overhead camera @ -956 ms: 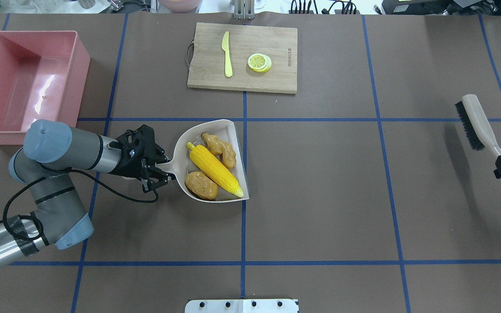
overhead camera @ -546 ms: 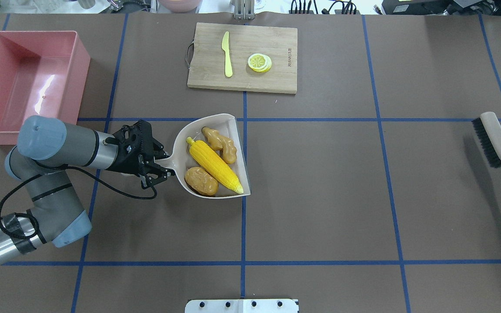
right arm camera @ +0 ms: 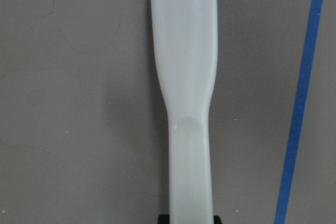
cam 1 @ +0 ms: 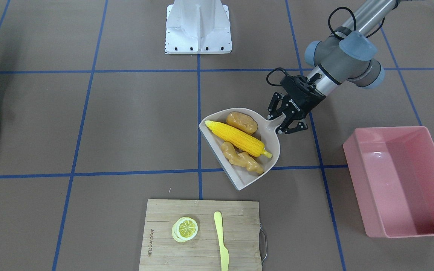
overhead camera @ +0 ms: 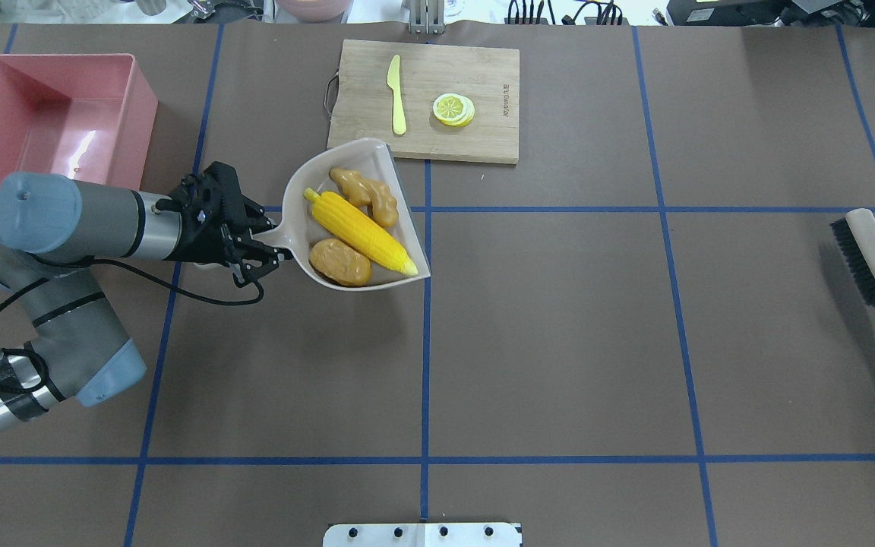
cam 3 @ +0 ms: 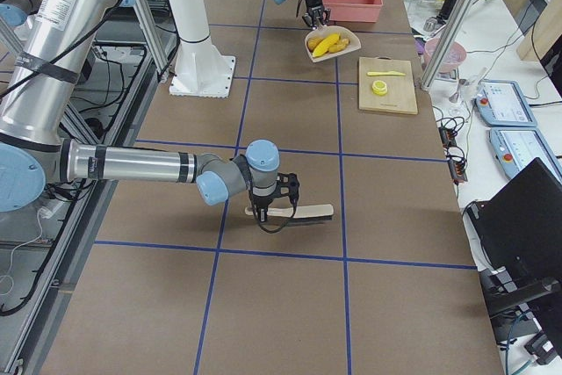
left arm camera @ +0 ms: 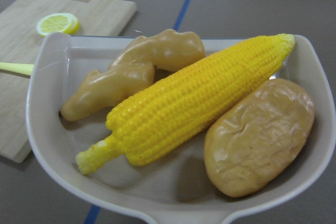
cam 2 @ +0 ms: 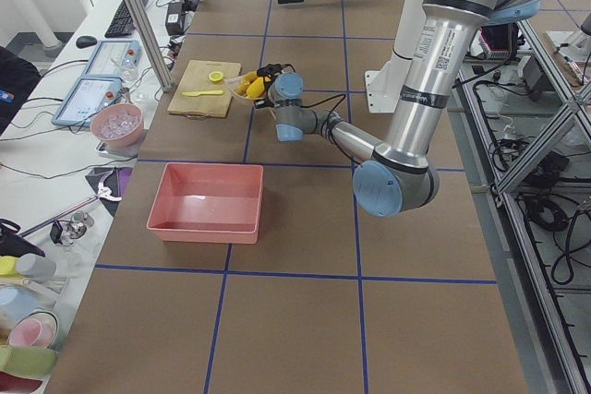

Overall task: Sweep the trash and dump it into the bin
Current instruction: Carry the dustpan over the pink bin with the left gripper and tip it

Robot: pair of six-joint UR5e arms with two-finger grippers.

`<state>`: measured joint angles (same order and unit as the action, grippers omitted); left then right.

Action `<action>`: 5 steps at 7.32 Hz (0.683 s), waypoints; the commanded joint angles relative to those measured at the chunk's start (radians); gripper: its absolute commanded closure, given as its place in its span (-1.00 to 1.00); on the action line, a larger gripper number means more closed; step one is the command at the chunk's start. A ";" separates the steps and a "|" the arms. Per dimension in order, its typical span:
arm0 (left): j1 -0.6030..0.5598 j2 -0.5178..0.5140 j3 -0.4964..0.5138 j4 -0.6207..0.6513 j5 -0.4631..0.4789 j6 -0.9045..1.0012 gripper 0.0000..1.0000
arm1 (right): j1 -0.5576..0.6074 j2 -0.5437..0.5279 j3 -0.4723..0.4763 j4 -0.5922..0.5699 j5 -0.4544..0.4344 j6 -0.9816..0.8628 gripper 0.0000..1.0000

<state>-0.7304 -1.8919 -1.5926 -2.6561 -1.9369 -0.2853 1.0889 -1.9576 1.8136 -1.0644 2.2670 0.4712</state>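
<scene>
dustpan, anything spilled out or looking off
Nothing is spilled: the corn cob, potato and ginger root all lie inside the dustpan, which the left gripper holds by its handle. One oddity: the corn's pointed tip sits right at the open lip, so it might slide out first.

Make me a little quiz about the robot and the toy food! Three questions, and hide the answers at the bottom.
1. True or false: the corn cob, the potato and the ginger root all lie inside the dustpan.
2. Pick one: what are the left jaws clamped on? A: the brush. B: the dustpan's handle. C: the knife.
3. Answer in one word: is any of the toy food inside the pink bin yet?

Key: 1 true. 2 B. 3 no.
</scene>
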 commanded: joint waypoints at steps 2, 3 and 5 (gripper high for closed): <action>-0.040 0.120 -0.139 0.004 0.157 -0.360 1.00 | -0.001 0.006 -0.036 0.001 0.019 0.006 1.00; -0.067 0.158 -0.185 0.021 0.194 -0.491 1.00 | -0.001 0.008 -0.039 0.001 0.032 0.006 1.00; -0.163 0.213 -0.233 0.114 0.194 -0.613 1.00 | -0.001 0.020 -0.056 0.001 0.043 0.009 0.68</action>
<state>-0.8377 -1.7148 -1.7962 -2.5825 -1.7514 -0.8085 1.0876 -1.9459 1.7680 -1.0630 2.3005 0.4783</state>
